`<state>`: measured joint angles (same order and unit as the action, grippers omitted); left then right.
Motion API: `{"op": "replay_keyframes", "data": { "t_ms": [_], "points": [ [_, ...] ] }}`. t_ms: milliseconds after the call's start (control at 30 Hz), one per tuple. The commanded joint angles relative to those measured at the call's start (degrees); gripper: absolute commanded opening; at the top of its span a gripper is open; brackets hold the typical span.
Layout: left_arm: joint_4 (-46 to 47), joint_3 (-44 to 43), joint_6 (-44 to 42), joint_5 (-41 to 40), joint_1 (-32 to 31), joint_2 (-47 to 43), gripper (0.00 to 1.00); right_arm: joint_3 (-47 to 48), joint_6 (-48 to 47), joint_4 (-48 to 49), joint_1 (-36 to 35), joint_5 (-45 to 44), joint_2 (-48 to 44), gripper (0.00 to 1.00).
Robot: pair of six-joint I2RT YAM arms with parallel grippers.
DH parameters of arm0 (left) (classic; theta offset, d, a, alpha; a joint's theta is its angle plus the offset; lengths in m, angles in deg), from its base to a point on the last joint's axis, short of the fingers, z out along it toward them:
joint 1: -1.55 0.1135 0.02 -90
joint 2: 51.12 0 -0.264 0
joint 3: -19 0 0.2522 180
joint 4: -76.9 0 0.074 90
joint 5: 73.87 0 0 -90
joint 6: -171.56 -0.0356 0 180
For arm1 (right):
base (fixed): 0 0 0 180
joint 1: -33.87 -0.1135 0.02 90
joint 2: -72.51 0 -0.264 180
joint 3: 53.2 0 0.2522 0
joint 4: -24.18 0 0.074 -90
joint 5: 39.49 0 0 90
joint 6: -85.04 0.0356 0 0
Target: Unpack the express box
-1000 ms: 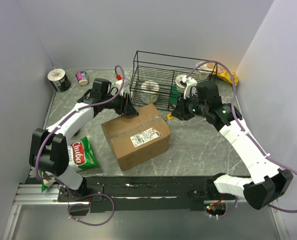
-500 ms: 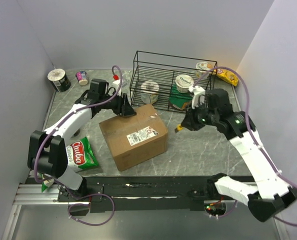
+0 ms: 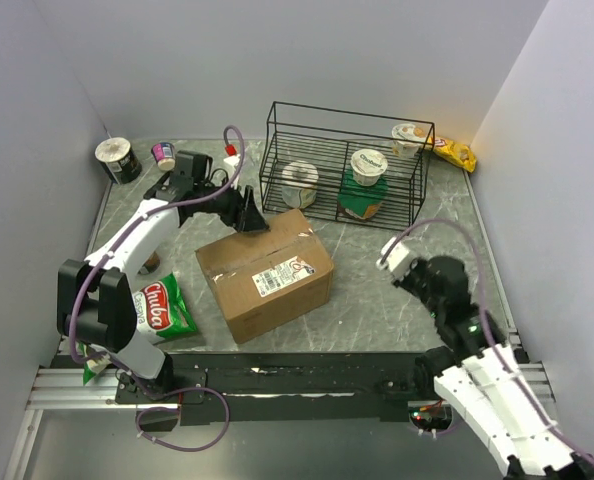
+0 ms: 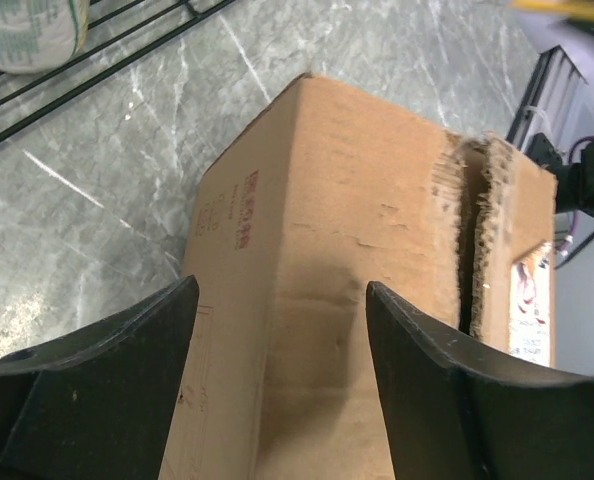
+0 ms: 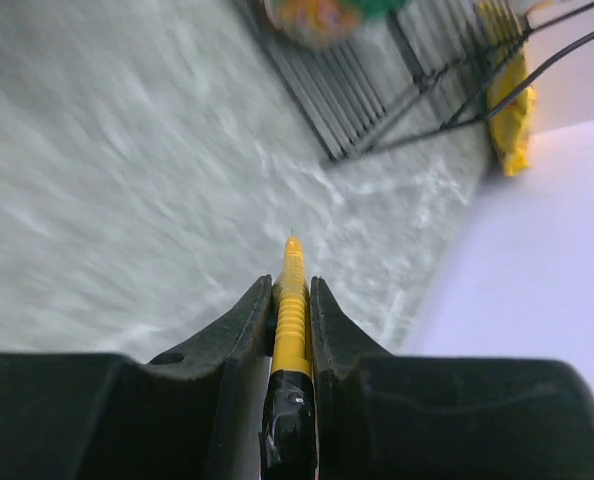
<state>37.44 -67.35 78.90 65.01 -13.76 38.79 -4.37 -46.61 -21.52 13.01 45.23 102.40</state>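
Pulled my right gripper (image 5: 292,288) back off express box (image 3: 267,272), clamped on yellow cutter (image 5: 291,312). Left gripper (image 4: 281,300) wide open, straddling box corner. Seam looks split; flaps down, nothing out.

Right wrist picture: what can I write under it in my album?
The right tool pinches a thin yellow stick, pointing over the grey table toward the wire basket.

marble table (image 3: 362,300) | express box (image 3: 267,272) | wire basket (image 3: 322,140) | Chuba bag (image 3: 162,307) | yellow packet (image 3: 455,153)
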Motion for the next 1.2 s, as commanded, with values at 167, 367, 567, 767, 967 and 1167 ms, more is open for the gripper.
{"op": "replay_keyframes", "data": {
  "t_ms": [167,367,567,767,967,1167],
  "points": [
    [-1.82,-3.25,-2.62,2.97,0.63,-1.84,0.74,-29.25,-29.88,34.71,4.60,-1.58,-9.41,0.00],
    [-1.03,-1.23,-2.18,1.66,1.69,-3.60,0.75,-42.97,-40.17,56.70,6.09,0.97,-1.09,0.00],
    [-0.59,-0.70,-1.13,2.62,1.95,-3.78,0.75,-30.81,-29.13,54.29,14.43,1.40,17.91,0.52],
    [0.03,-2.54,-0.33,3.59,1.95,-2.37,0.75,-16.64,-19.18,25.57,17.00,17.53,18.81,0.79],
    [0.03,-3.16,-0.94,3.06,2.30,-2.37,0.76,2.31,-14.70,-5.45,16.91,36.25,13.62,0.86],
    [-1.02,-2.02,-1.03,4.46,4.41,-2.98,0.77,23.08,-0.94,-19.74,16.56,55.09,20.71,0.86]
  ]
}}
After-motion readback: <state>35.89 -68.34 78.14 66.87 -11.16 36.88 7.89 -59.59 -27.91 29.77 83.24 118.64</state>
